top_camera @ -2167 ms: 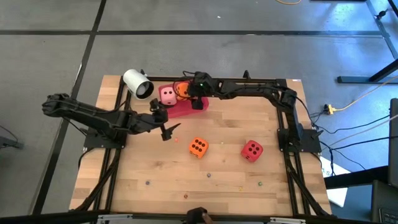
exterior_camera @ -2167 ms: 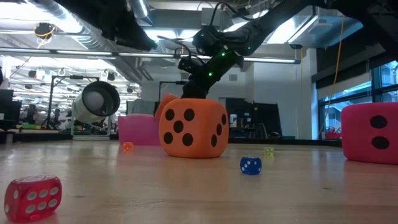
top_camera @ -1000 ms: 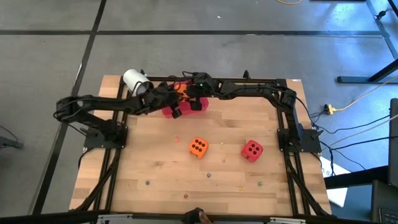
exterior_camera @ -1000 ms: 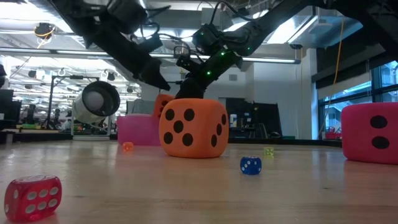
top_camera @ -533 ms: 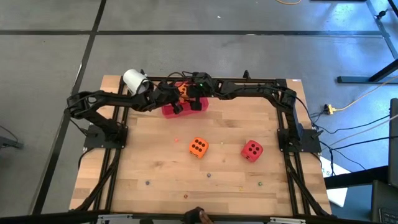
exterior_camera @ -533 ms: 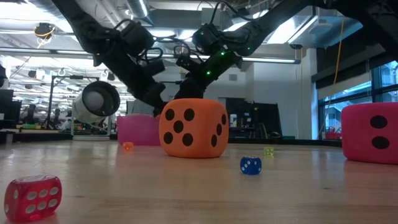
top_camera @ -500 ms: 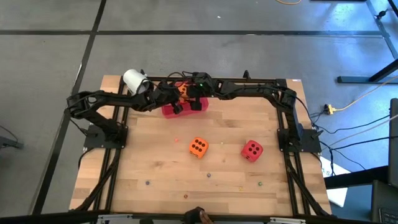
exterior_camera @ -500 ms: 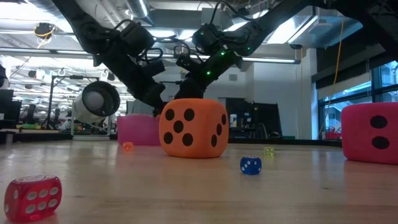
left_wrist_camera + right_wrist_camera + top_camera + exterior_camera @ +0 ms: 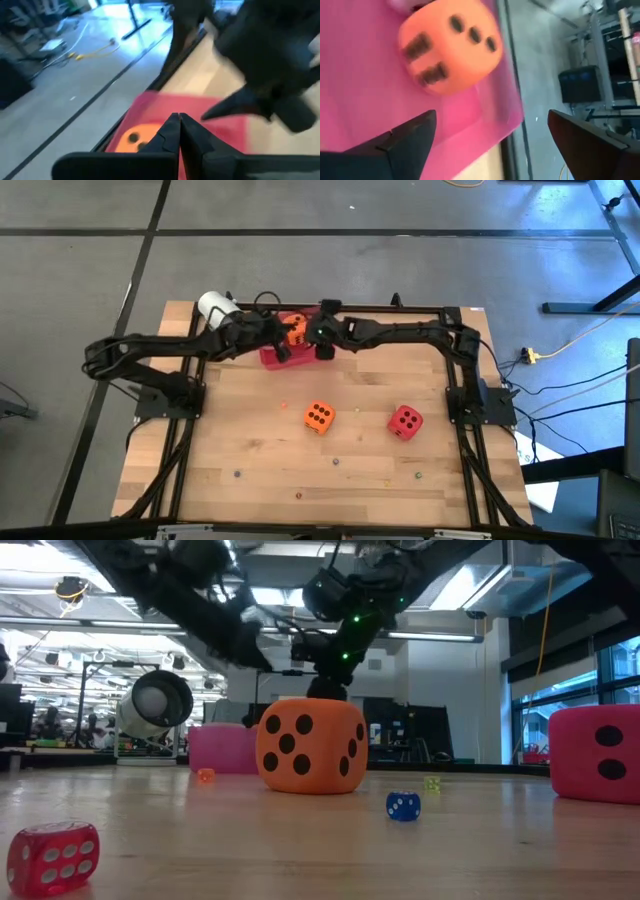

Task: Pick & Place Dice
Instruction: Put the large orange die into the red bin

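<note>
A red tray (image 9: 300,356) lies at the table's far edge with an orange die (image 9: 293,330) resting in it. The pink die (image 9: 222,748) stands beside it; in the high view my left arm covers it. A second orange die (image 9: 319,416) and a red die (image 9: 405,421) sit on the bare table nearer the front. My left gripper (image 9: 177,124) hovers shut and empty over the tray's left part. My right gripper (image 9: 492,142) hangs open over the tray, the orange die (image 9: 447,47) ahead of its fingers and apart from them.
A white cylinder (image 9: 215,308) lies at the far left corner beside my left arm. Tiny coloured dice and beads are scattered on the front half, among them a clear red one (image 9: 52,855) and a blue one (image 9: 403,805). The two grippers stand close together over the tray.
My left gripper has come down a little and moved in over the tray. My right gripper has turned about its wrist over the tray and shifted slightly toward the right. The orange die over the tray has come down into it; the other dice and the tray have stayed where they were.
</note>
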`<state>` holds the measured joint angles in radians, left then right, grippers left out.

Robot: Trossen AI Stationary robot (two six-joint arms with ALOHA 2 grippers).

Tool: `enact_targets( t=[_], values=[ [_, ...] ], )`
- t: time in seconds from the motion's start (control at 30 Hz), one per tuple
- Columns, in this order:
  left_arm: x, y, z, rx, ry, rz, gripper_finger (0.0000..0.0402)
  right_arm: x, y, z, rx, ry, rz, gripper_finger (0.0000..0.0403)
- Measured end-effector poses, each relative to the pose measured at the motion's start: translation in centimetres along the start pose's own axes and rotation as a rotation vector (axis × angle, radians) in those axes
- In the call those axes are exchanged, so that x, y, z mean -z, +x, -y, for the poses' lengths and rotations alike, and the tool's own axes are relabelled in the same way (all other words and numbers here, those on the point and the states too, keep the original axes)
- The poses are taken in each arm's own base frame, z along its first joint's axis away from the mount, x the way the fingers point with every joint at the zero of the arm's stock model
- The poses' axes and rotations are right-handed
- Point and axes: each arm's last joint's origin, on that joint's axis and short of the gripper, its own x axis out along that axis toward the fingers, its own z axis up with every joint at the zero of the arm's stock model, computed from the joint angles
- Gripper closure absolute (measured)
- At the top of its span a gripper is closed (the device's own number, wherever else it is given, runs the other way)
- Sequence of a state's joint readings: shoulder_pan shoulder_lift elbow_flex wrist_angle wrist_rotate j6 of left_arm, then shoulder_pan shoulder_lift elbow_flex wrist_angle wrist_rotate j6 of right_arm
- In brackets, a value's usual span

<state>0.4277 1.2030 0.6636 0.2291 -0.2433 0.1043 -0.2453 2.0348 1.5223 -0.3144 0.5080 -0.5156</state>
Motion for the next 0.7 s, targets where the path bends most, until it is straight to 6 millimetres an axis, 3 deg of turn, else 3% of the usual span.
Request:
enact_targets(
  t=[0.2,0.33,0.47,0.7],
  values=[
    [-0.7,-1.7,1.2,0.144,-0.056,0.021,0.0395,-0.9,-2.4,-2.1,-0.058,-0.035,-0.02,0.0046],
    [-0.3,-2.0,1.9,0.228,-0.029,-0.023,0.0386,-1.9,-4.5,-2.7,-0.055,0.045,-0.052,0.0052],
    [-0.2,-2.3,2.9,0.306,-0.008,-0.033,0.0361,-2.4,-7.5,-2.3,-0.083,0.133,-0.086,0.0053],
    [-0.3,-3.2,5.2,0.375,0.087,-0.007,0.0285,-0.6,-13.2,-0.5,-0.107,0.285,-0.196,0.0053]
  ],
)
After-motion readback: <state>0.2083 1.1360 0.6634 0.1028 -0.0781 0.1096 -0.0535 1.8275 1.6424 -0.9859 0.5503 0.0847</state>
